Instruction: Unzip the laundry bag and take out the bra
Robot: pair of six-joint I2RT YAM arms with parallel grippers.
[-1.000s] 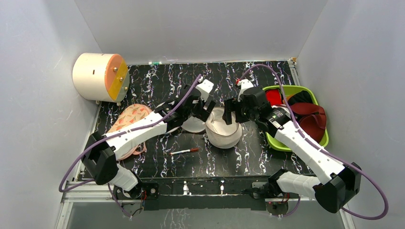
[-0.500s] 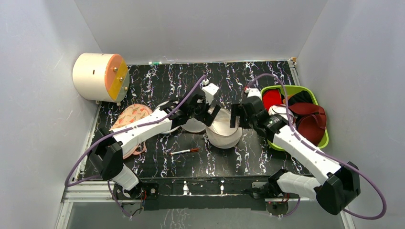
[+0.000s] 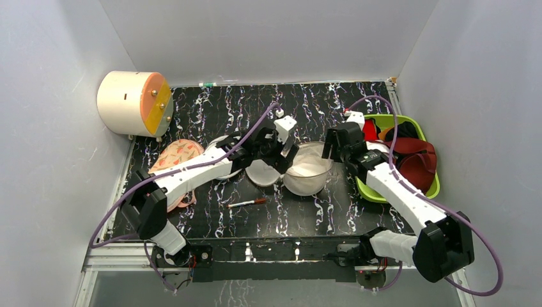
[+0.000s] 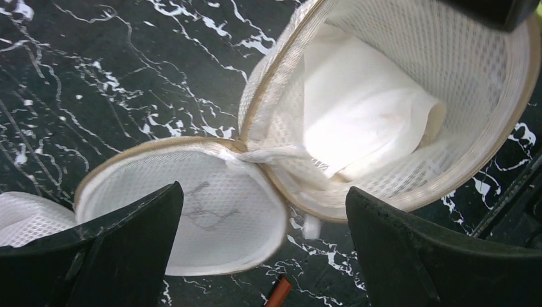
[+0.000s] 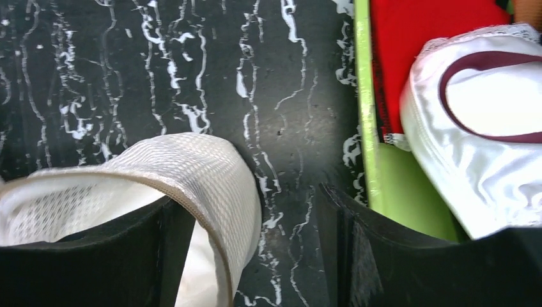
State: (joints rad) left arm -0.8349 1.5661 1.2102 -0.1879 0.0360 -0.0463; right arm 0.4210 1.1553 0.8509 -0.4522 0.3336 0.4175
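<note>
The cream mesh laundry bag [image 3: 309, 173] lies unzipped and spread like a clamshell. Its flat half [image 4: 192, 211] carries the glasses-like mark. Its deep half [image 4: 447, 83] holds the white padded bra [image 4: 358, 121]; no straps show. My left gripper [image 3: 281, 155] hovers open above the hinge between the halves, empty, as the left wrist view [image 4: 265, 256] shows. My right gripper [image 3: 332, 152] is open at the bag's right rim [image 5: 204, 173]. One of its fingers [image 5: 96, 256] is inside the bag and the other is outside, as the right wrist view [image 5: 255, 256] shows.
A green tray [image 3: 396, 188] of red and maroon garments stands right of the bag, with a white maroon-trimmed bra [image 5: 473, 128] in it. A white pen [image 3: 246, 203] with a red-brown cap lies in front. A peach-pink leaf-pattern bra [image 3: 176, 160] lies left. A cream cylinder [image 3: 134, 102] stands back left.
The bag's deep half has shifted slightly right, and its inside still faces up. Both grippers moved right; the right one now straddles the right rim.
</note>
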